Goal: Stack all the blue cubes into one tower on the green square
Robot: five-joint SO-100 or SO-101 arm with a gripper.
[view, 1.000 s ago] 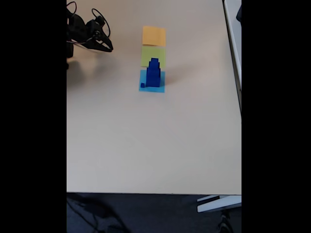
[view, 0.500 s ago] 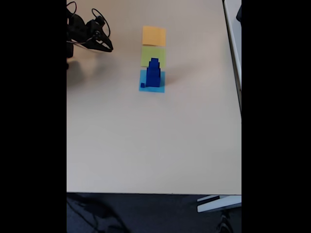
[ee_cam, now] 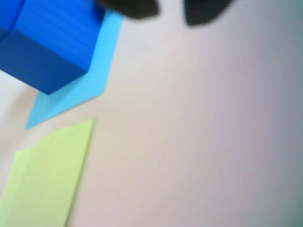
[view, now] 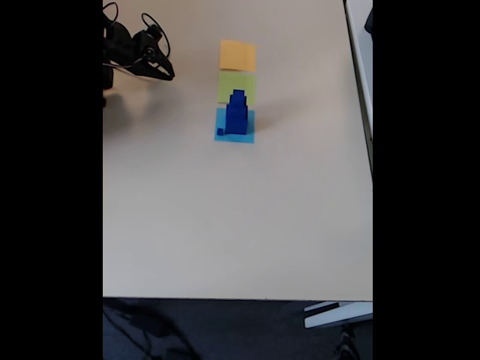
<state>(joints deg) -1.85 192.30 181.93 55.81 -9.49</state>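
Observation:
In the fixed view a stepped tower (view: 237, 116) of dark blue cubes stands on a light-blue paper square (view: 247, 136), largest cube at the bottom. A tiny blue cube (view: 220, 132) lies on that square's left corner beside the tower. The green square (view: 229, 85) lies bare just behind the tower. My gripper (view: 171, 76) hangs at the far left, well away from the cubes, its jaws meeting at the tip and holding nothing. In the wrist view a big blue cube (ee_cam: 47, 42) fills the top left, the green square (ee_cam: 47, 175) sits at the bottom left, and the dark fingertips (ee_cam: 137, 7) are blurred at the top edge.
An orange paper square (view: 238, 54) lies behind the green one, all three squares in a row. The beige table (view: 240, 217) reaches its front edge low in the fixed view and its right edge at the right. Cables loop around the arm's base (view: 112, 45).

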